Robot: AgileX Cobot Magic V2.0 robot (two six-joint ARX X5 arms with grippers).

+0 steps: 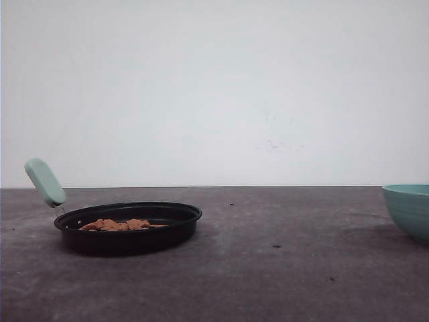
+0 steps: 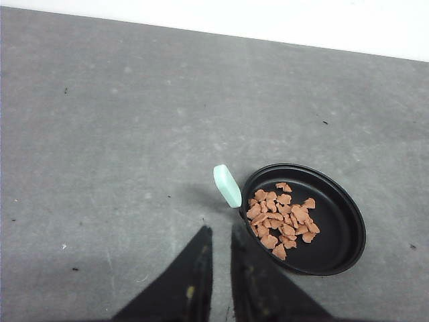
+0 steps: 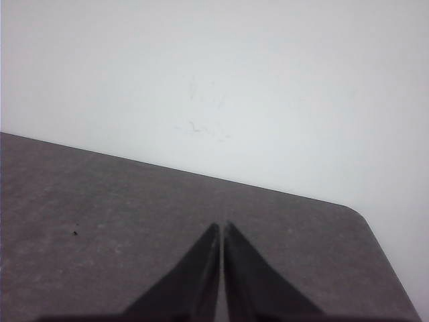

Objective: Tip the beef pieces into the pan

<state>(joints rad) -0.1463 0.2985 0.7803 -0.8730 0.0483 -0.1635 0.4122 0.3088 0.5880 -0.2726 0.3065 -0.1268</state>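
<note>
The black pan [image 1: 134,240] rests on the grey table at the left, its mint-green handle [image 1: 45,182] slanting up to the left. Beef pieces [image 1: 124,225], small orange-brown chunks, lie in a heap inside it. In the left wrist view the pan [image 2: 338,225] holds the beef pieces [image 2: 281,220] on the side nearest the handle [image 2: 227,185]. My left gripper [image 2: 221,229] hovers above the bare table just short of the handle, with a narrow gap between its fingers and nothing in it. My right gripper [image 3: 222,225] is shut and empty over bare table.
A teal bowl [image 1: 409,209] stands at the table's right edge, cut off by the frame. A white wall runs behind the table. A rounded table corner [image 3: 358,215] lies ahead of the right gripper. Dark specks dot the tabletop.
</note>
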